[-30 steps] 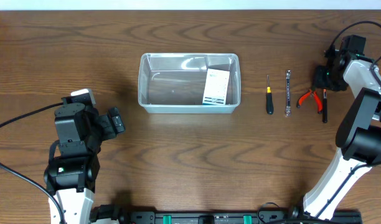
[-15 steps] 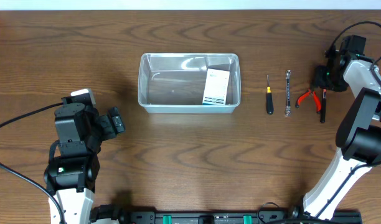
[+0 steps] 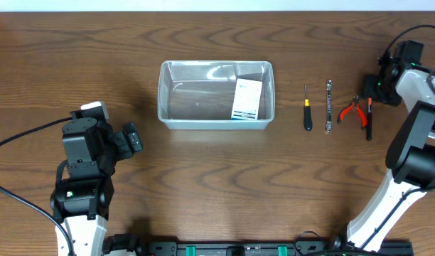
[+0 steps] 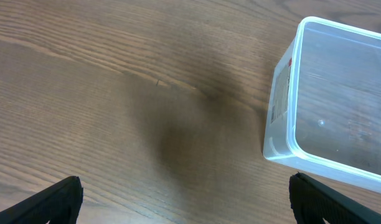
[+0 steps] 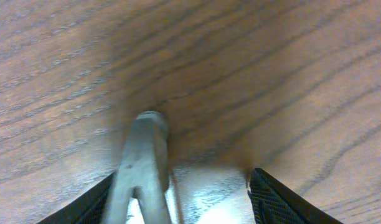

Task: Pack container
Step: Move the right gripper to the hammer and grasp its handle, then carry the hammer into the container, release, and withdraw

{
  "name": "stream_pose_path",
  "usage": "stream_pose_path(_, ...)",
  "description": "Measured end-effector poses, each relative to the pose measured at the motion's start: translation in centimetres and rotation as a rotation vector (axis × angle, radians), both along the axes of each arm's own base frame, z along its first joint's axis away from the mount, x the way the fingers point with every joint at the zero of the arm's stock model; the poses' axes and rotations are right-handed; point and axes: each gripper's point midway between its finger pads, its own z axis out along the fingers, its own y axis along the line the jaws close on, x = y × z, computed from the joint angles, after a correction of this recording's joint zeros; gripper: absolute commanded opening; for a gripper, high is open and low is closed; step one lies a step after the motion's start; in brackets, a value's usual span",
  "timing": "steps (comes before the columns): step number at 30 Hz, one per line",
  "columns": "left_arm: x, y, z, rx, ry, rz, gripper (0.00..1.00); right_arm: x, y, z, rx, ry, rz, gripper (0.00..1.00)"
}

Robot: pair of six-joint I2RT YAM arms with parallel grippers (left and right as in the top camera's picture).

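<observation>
Overhead, the left arm's base is cut off at the desk's 7 o'clock edge. The right wrist view shows only blurred grey metal on wood. The desk is brown wood grain. At 8 o'clock the left hand is spread wide, holding nothing. The container sits just toward 12 from centre, with a white-and-blue box at its 3 o'clock end. At 2 o'clock the right hand hangs over the far end of the black-handled tool beside the pliers; its grip I cannot tell.
</observation>
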Motion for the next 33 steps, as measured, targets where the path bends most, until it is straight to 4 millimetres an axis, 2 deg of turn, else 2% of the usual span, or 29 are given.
stream_pose_path(2, 0.0, 0.0, 0.0, 0.000, 0.000, 0.000, 0.98, -0.1, -0.3, 0.0, 0.010, -0.005, -0.008, 0.59)
stream_pose_path(9, 0.0, 0.0, 0.0, 0.000, 0.000, 0.000, 0.98, 0.0, -0.2, 0.0, 0.031, -0.013, -0.024, 0.37)
stream_pose_path(12, 0.0, 0.0, 0.0, 0.000, 0.000, 0.000, 0.98, -0.1, -0.1, 0.0, 0.037, -0.010, -0.024, 0.21)
stream_pose_path(18, 0.0, 0.0, 0.0, 0.000, 0.000, 0.000, 0.98, -0.2, 0.0, -0.1, 0.046, -0.005, -0.026, 0.01)
stream_pose_path(25, 0.0, 0.0, 0.0, 0.000, 0.000, 0.000, 0.98, -0.9, 0.4, 0.0, 0.063, 0.027, -0.037, 0.01)
stream_pose_path(28, 0.0, 0.0, 0.0, 0.000, 0.000, 0.000, 0.98, -0.8, 0.4, 0.9, 0.063, 0.022, -0.042, 0.01)
stream_pose_path(30, 0.0, 0.0, 0.0, 0.000, 0.000, 0.000, 0.97, -0.2, 0.2, 2.4, 0.053, -0.009, -0.041, 0.01)
stream_pose_path(33, 0.0, 0.0, 0.0, 0.000, 0.000, 0.000, 0.98, 0.6, 0.1, 6.0, 0.027, -0.085, -0.036, 0.01)
